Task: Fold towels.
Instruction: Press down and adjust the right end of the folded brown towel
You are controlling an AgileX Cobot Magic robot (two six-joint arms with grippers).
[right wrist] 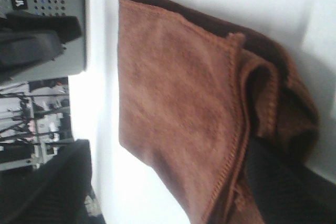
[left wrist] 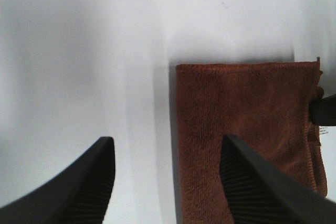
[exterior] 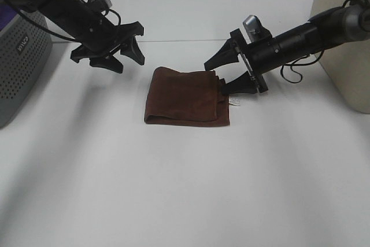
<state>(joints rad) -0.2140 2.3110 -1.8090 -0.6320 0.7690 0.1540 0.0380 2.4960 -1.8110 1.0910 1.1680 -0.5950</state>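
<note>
From my station the nearest thing is the white matte table [exterior: 173, 189]; at its middle lies the dark reddish-brown square microfibre towel [exterior: 186, 98], folded into a thick flat rectangle with its layered, stitched edges on the right side; a small white tag [exterior: 234, 102] sticks out about midway along the right edge. Just behind that tag the right claw [exterior: 226, 73] is spread wide, released and gripping nothing; its lower finger [exterior: 237, 85] touches the towel's stacked right edge, and my right wrist view shows that finger [right wrist: 286, 182] pressed against the loose layers. Further back on the left, the left claw [exterior: 124, 59] hangs with its jaws parted and nothing held, near the towel's far left corner but apart from it. A grey perforated metal box [exterior: 17, 67] stands at the left edge; a beige block [exterior: 347, 44] rises at the far right.
</note>
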